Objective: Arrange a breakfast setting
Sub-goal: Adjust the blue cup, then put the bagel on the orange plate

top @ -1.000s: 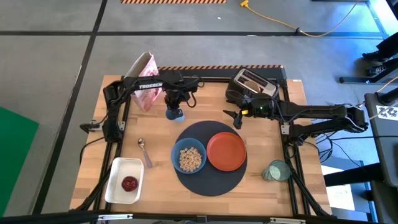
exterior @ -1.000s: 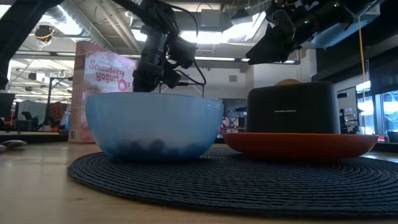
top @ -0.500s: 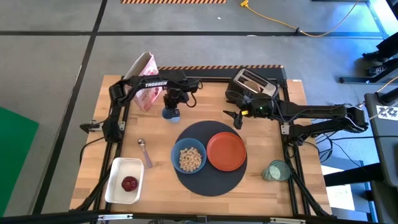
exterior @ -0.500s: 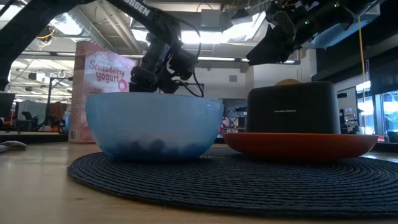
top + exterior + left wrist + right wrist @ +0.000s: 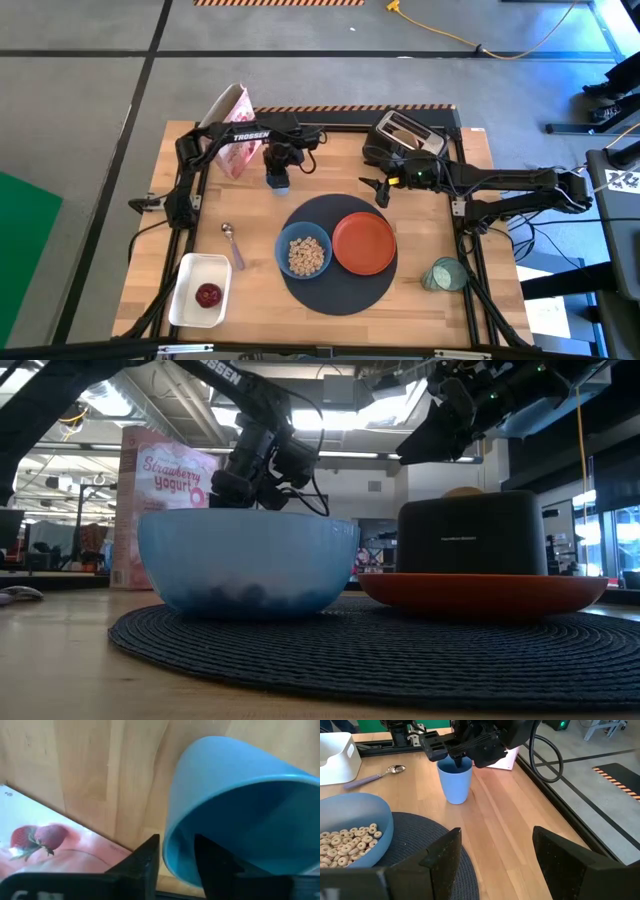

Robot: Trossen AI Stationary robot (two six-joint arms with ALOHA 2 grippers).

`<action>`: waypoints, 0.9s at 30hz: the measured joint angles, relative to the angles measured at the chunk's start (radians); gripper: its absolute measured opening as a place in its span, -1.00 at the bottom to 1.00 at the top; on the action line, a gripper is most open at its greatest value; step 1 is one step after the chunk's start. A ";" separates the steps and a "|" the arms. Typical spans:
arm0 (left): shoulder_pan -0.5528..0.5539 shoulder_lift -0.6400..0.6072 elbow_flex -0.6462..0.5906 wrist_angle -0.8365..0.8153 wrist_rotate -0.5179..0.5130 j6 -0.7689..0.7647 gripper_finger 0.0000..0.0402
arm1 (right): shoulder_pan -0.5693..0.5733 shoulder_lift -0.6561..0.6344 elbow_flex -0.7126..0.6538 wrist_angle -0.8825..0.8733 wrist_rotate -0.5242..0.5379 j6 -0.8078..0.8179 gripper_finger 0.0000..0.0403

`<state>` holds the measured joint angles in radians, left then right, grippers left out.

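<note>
Jaws of the left gripper straddle the blue cup's rim, grip unclear; right gripper open.

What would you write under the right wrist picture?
Left gripper at the rim of an upright blue cup, beside a bowl of cereal.

The wooden table carries a dark round mat, blue cup, spoon, white tray, toaster.

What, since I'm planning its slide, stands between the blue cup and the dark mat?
Nothing visible: only bare wooden table lies between the blue cup and the dark mat. The left pincer is at the cup's rim.
</note>
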<state>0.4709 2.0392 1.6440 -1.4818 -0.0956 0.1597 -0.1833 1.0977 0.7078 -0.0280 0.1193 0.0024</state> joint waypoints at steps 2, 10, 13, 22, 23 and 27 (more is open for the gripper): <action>0.000 0.000 0.000 0.000 -0.009 -0.005 -0.34 | 0.000 0.000 0.000 0.000 0.000 0.000 0.17; 0.000 -0.004 0.092 -0.033 -0.122 -0.053 -0.15 | 0.000 0.000 0.000 0.000 0.000 0.020 0.17; -0.005 -0.004 0.172 -0.036 -0.122 -0.053 -0.10 | 0.000 0.006 0.000 -0.001 0.000 0.028 0.17; -0.065 -0.059 0.404 -0.076 -0.152 -0.093 -0.05 | 0.000 0.022 0.008 -0.012 0.063 0.021 0.17; -0.078 -0.083 0.409 -0.067 -0.158 -0.098 -0.05 | -0.001 0.014 0.019 -0.030 0.087 0.014 0.17; -0.147 -0.206 0.375 0.013 -0.201 -0.145 -0.06 | -0.040 -0.021 0.115 -0.149 0.150 -0.032 0.17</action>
<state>0.3234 1.8330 2.0188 -1.4684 -0.2970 0.0143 -0.2235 1.0762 0.8233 -0.1770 0.2689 -0.0299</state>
